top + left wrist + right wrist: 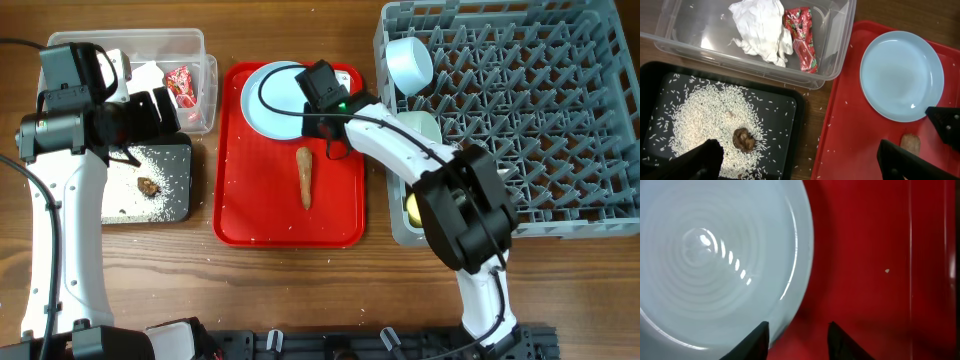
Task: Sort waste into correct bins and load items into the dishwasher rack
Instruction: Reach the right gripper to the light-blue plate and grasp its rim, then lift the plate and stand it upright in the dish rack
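The pale-blue plate (275, 100) (901, 75) (715, 260) lies at the back of the red tray (250, 200). My right gripper (322, 100) (797, 340) is open and low, with its fingers either side of the plate's right rim. The brown cone (305, 177) (910, 143) lies mid-tray. My left gripper (158, 105) (800, 165) is open and empty above the bins. The clear tub (195, 45) (840, 50) holds tissue (762, 27) and the wrapper (182, 84) (802, 40). The black tray (180, 205) (790, 100) holds rice (705, 120) and the dark-brown lump (149, 186) (744, 140).
The grey rack (560, 130) stands at the right. It holds a pale-blue bowl (408, 62), a mint-green bowl (425, 125) and a yellow cup (412, 207) along its left side. A few rice grains lie scattered on the red tray. No spoon shows.
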Controlling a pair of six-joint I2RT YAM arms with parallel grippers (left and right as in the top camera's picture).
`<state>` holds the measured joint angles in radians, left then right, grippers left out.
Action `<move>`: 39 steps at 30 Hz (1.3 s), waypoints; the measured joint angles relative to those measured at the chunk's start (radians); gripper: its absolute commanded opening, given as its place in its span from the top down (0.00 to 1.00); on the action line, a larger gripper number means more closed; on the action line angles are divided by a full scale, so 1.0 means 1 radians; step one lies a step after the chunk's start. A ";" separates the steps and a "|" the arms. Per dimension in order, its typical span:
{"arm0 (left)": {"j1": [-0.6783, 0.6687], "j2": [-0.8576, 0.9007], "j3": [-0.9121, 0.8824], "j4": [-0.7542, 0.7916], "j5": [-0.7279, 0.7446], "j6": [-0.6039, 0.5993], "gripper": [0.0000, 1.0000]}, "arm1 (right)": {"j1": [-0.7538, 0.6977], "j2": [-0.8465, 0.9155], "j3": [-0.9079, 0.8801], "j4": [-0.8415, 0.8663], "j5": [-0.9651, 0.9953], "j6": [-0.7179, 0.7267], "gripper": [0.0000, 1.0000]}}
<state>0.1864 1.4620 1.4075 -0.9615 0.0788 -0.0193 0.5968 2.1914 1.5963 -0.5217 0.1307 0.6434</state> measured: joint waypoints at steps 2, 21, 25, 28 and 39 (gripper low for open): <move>0.000 0.000 0.000 0.000 0.000 0.000 0.00 | 0.000 0.028 0.000 0.014 0.009 0.008 0.76; 0.000 0.000 0.000 0.000 0.000 0.000 0.00 | -0.057 -0.146 0.070 0.029 0.025 -0.231 0.96; 0.000 0.000 0.000 0.000 0.000 0.000 0.00 | -0.160 -0.440 0.099 -0.018 0.135 -0.336 0.96; 0.000 0.000 0.000 0.000 0.000 0.000 0.00 | -0.278 -0.576 0.119 -0.050 0.278 -0.438 0.96; 0.000 0.000 0.000 0.000 0.000 0.000 0.00 | -0.434 -0.425 0.108 -0.119 0.589 -1.158 0.96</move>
<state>0.1864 1.4620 1.4075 -0.9615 0.0788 -0.0193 0.1627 1.7668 1.7042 -0.6411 0.7197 -0.5148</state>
